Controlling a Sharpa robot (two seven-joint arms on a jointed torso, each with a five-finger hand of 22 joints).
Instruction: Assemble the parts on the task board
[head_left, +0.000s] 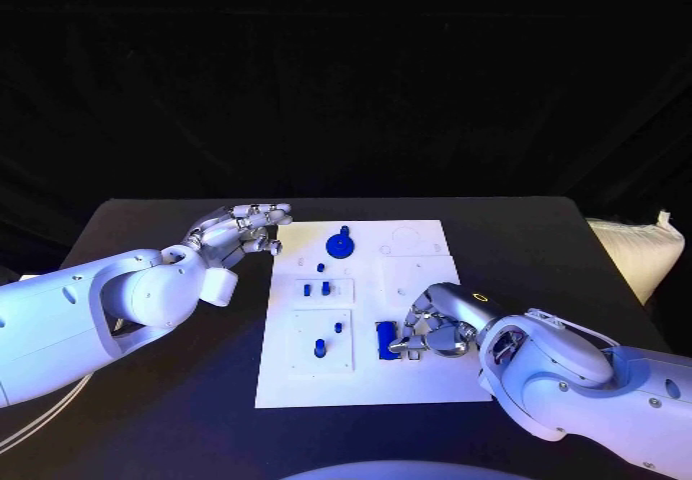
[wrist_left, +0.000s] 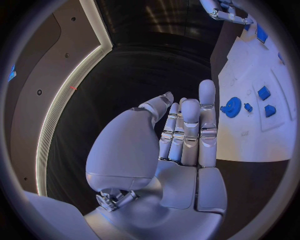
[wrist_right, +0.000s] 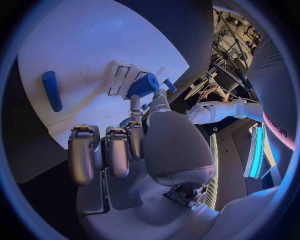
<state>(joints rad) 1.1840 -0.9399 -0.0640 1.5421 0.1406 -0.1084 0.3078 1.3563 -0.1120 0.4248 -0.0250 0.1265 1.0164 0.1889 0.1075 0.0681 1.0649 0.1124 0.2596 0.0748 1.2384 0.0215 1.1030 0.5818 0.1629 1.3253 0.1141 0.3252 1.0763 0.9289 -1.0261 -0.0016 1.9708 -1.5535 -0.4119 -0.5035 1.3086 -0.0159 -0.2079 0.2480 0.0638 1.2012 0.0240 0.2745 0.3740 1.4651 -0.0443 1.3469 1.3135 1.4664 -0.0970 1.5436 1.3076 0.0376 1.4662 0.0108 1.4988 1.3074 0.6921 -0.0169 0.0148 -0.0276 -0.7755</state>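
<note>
My right hand (head_left: 433, 325) rests at the near right part of the task board (head_left: 433, 385), fingers curled onto a blue part (head_left: 387, 340) there (whether I truly grip it I cannot tell). My left hand (head_left: 238, 232) hovers just off the board's far left edge, fingers loosely apart, holding nothing. A blue gear (head_left: 340, 244) lies on the board's far part, beside that hand.

Your left hand (head_left: 242, 230) hung empty at the end of its arm reaching in from the left, fingers straight and close together. Your right hand (head_left: 433, 325) reached in from the right, fingers curled downward, its fingertips (wrist_right: 135, 102) pinched together.
</note>
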